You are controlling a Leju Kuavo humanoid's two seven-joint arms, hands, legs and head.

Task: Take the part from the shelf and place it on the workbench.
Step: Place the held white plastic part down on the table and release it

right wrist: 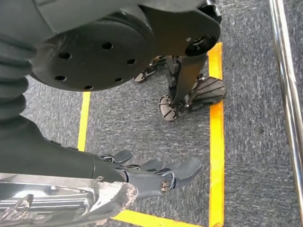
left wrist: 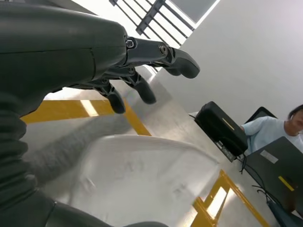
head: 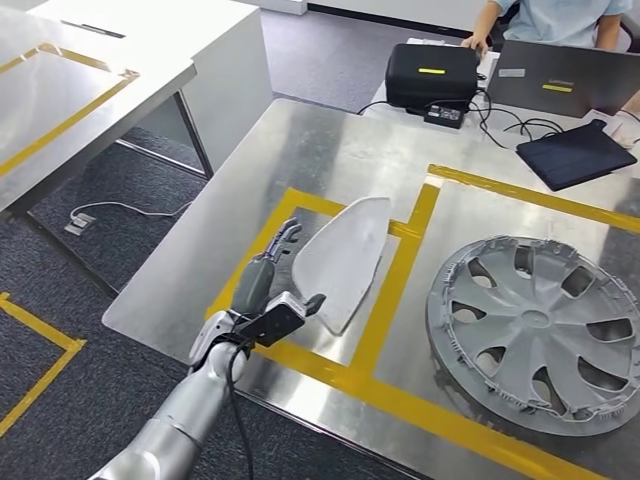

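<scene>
While release is being completed: contact is being checked from near to far.
Right hand (right wrist: pixel 157 172): hanging by the floor, fingers apart, nothing held.
Left hand (head: pixel 266 290): being held over the workbench (head: pixel 347 150); fingers (left wrist: pixel 143 90) spread, thumb near the part's edge; contact cannot be told.
Part (head: pixel 343 260): lying flat, partly inside the yellow tape frame (head: pixel 377 320), its far tip past the far tape.
Advised withdrawal: the hand is best lifted straight up, so the part is not being dragged.
Hubcap (head: pixel 540 325): beside the frame, to be avoided.

Workbench (head: pixel 355 150) brushed metal, shiny — part (head: pixel 343 262) matt grey plastic, smooth; hubcap (head: pixel 537 330) grey plastic; floor carpet (head: pixel 113 235) rough.
</scene>
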